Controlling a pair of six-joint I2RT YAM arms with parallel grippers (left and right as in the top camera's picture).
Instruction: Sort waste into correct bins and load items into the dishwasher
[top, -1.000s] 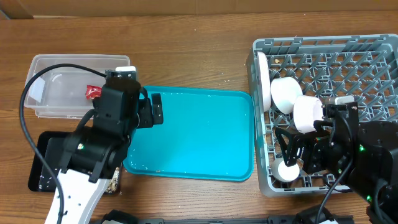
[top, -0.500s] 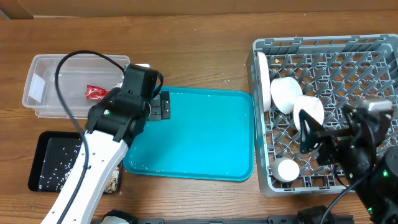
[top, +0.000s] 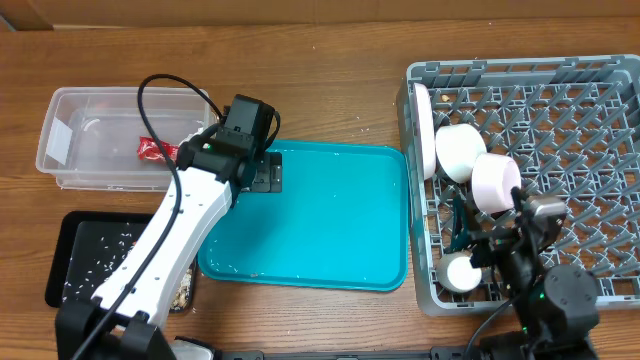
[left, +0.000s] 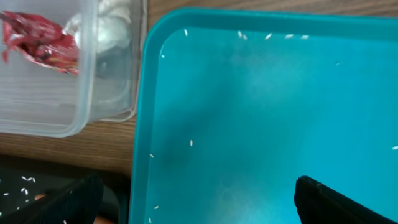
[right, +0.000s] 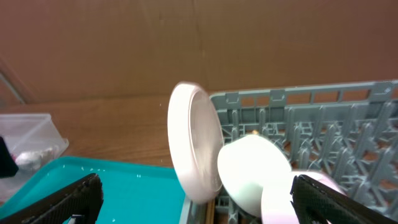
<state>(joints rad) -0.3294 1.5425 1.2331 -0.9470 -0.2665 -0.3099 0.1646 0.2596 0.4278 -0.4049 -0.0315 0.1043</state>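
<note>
The left claw (left: 198, 186) hangs over a corner of the teal tray (left: 261, 112) with its fingers (left: 74, 200) spread wide and nothing between them. Under the gap lies only the tray floor, dotted with pale grains (left: 191, 143). Ahead of this claw and to its left, just past the teal rim, stands the tub (left: 68, 118). In it lie the wrapper (left: 40, 43) and, just beside that, the paper ball (left: 112, 25). Back by the claw's left finger, beyond the same rim, is the black tray (top: 90, 255), speckled with more grains. The scraps (top: 183, 291) sit at its edge, partly hidden by the arm. The right claw (right: 198, 186) is also wide open and empty, held over the rack (right: 323, 118). Straight ahead of it the plate (right: 193, 137) stands on edge just inside the rack's wall. Right of the plate and close against it is a bowl (right: 255, 168) tipped on its side; whether the two touch cannot be told. The second bowl (right: 292, 199) lies nearer still, by the claw's right finger. From overhead, a small white round piece (top: 462, 272) rests on the rack floor close beside this claw; what it is cannot be made out. Ahead and to this claw's left, outside the rack, runs the teal tray's edge.
</note>
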